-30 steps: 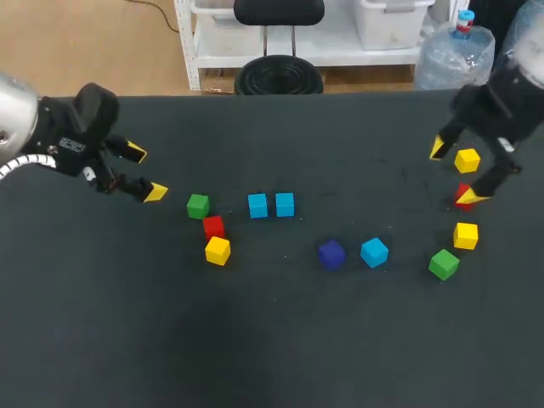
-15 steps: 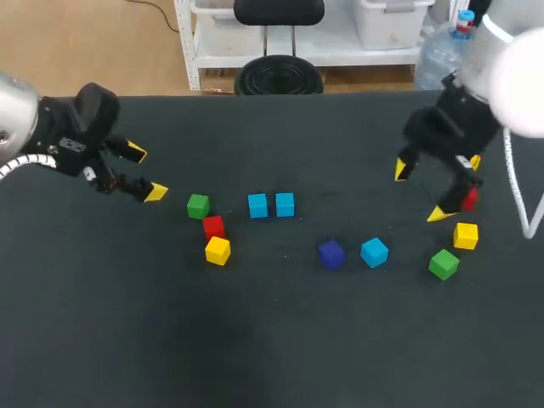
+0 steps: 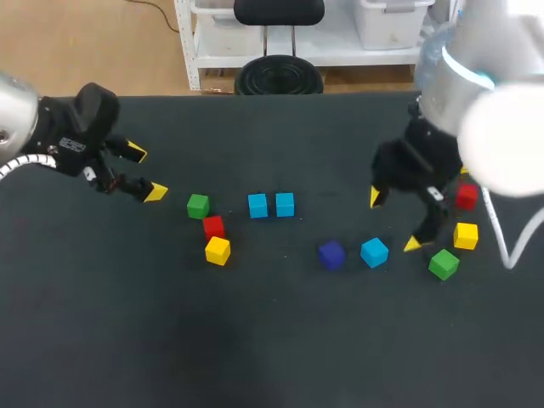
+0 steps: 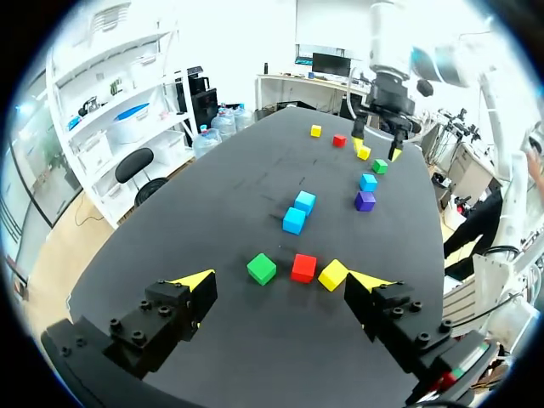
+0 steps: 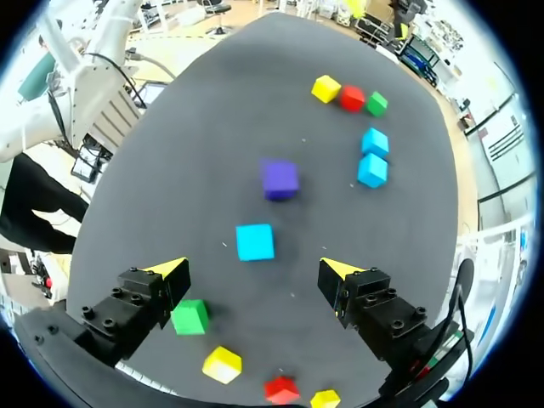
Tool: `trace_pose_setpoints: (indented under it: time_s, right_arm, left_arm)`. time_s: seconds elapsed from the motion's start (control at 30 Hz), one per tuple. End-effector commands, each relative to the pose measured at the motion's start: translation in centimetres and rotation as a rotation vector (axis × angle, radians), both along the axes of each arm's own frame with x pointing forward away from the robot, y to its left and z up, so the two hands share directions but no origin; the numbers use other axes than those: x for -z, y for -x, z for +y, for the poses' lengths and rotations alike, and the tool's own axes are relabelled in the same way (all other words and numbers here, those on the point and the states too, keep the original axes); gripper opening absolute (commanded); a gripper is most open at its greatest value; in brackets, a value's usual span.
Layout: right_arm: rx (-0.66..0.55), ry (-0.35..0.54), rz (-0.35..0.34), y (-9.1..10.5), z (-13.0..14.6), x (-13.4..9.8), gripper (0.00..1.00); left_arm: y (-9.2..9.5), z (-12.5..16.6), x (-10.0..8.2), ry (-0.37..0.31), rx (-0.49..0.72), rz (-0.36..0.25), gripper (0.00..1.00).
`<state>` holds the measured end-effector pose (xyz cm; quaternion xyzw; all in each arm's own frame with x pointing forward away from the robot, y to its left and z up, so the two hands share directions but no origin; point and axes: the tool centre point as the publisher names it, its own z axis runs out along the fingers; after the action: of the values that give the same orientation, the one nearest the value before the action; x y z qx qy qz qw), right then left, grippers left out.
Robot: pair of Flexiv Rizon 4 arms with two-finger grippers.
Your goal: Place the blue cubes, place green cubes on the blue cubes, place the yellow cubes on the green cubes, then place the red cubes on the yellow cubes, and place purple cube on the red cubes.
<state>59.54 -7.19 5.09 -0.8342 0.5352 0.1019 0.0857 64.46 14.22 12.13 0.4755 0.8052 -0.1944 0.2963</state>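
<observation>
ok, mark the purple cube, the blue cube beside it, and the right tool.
purple cube (image 3: pixel 331 253), head view, middle of its top face.
blue cube (image 3: pixel 374 252), head view, middle of its top face.
right tool (image 3: pixel 393 221), head view, midway between its yellow tips.

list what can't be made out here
Head view: the right arm covers nearly all of the far yellow cube.
Right wrist view: that cube is cut by the black rim; the red cube beside it is blurred.
Left wrist view: the green cube near the right end effector is too small to tell if anything touches it.
</observation>
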Motion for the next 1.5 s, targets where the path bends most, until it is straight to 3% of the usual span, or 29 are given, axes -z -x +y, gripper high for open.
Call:
trace_pose_setpoints:
  time_s: [0.03, 0.2, 0.47, 0.83, 0.87, 0.93, 0.97, 1.03, 1.2, 1.23, 1.3, 1.5]
  right_arm:
    - [-0.021, -0.024, -0.03, 1.1, -0.3, 1.1, 1.0]
    - [-0.08, 0.008, -0.015, 1.1, -0.1, 2.3, 1.0]
    - [-0.105, 0.044, 0.004, -0.5, -0.3, 3.3, 1.0]
    - [-0.125, 0.044, 0.024, -0.9, 0.7, 5.1, 0.97]
    - [-0.126, 0.041, 0.025, -0.9, 0.8, 5.2, 0.8]
    - [-0.127, 0.04, 0.025, -0.9, 1.1, 5.3, 0.67]
    - [-0.129, 0.039, 0.025, -0.9, 1.2, 5.3, 0.69]
    - [-0.131, 0.039, 0.026, -0.9, 1.4, 5.5, 0.55]
    - [-0.134, 0.041, 0.031, -0.7, 1.5, 5.7, 0.42]
    - [-0.134, 0.042, 0.031, -0.7, 1.5, 5.8, 0.35]
    - [-0.133, 0.044, 0.03, -0.7, 1.5, 5.8, 0.04]
    - [-0.108, 0.055, 0.02, -0.5, 1.7, 5.2, 0.0]
  left_arm:
    - [0.1, 0.1, 0.1, 0.006, 0.002, -0.005, 1.0]
    - [0.1, 0.1, 0.1, 0.006, 0.002, -0.005, 1.0]
    - [0.1, 0.1, 0.1, 0.006, 0.002, -0.005, 1.0]
    - [0.1, 0.1, 0.1, 0.006, 0.002, -0.005, 1.0]
    - [0.1, 0.1, 0.1, 0.006, 0.002, -0.005, 1.0]
    - [0.1, 0.1, 0.1, 0.006, 0.002, -0.005, 1.0]
    - [0.1, 0.1, 0.1, 0.006, 0.002, -0.005, 1.0]
    - [0.1, 0.1, 0.1, 0.006, 0.002, -0.005, 1.0]
    - [0.1, 0.1, 0.1, 0.006, 0.002, -0.005, 1.0]
    - [0.1, 0.1, 0.1, 0.006, 0.002, -0.005, 1.0]
    - [0.1, 0.1, 0.1, 0.006, 0.002, -0.005, 1.0]
    - [0.1, 0.1, 0.1, 0.006, 0.002, -0.005, 1.0]
